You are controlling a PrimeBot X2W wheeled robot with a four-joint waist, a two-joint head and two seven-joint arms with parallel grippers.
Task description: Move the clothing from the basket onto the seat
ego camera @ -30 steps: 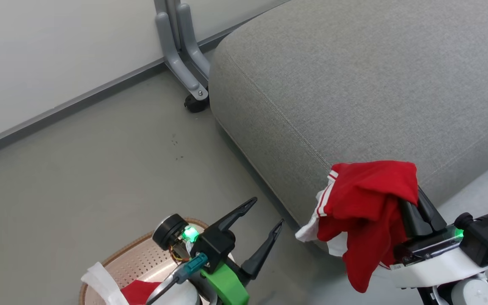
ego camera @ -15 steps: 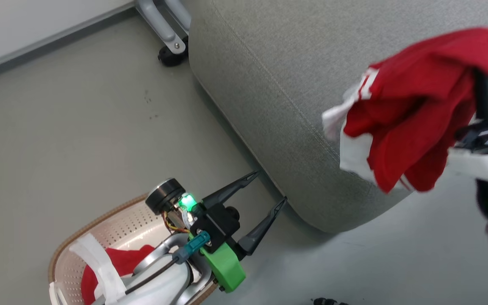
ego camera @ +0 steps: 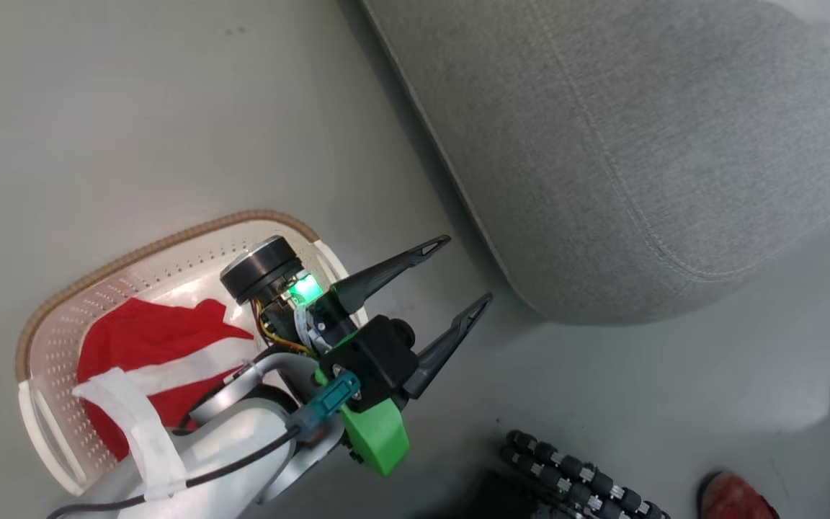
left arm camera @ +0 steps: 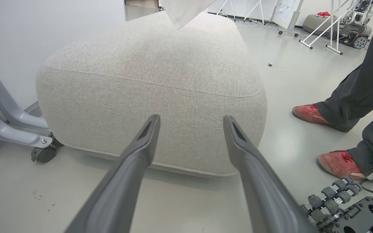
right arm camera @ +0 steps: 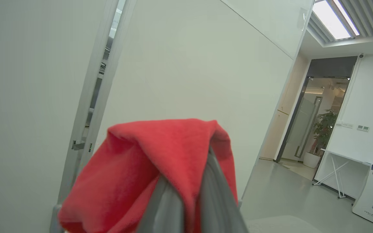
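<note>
Grey floor (ego camera: 98,108), lower left: basket (ego camera: 170,267) holds red clothing (ego camera: 141,339). Left gripper (ego camera: 467,267) spread wide, empty, near the seat (ego camera: 638,144) at upper right. Right gripper (right arm camera: 189,181) clamped on a red garment (right arm camera: 147,152), bottom centre.

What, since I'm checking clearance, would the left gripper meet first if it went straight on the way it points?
Probably the seat: the left gripper, open, aims at its side face below the stitched seam, with nothing between. Depth is unclear.

Bright, even light; soft shadows
</note>
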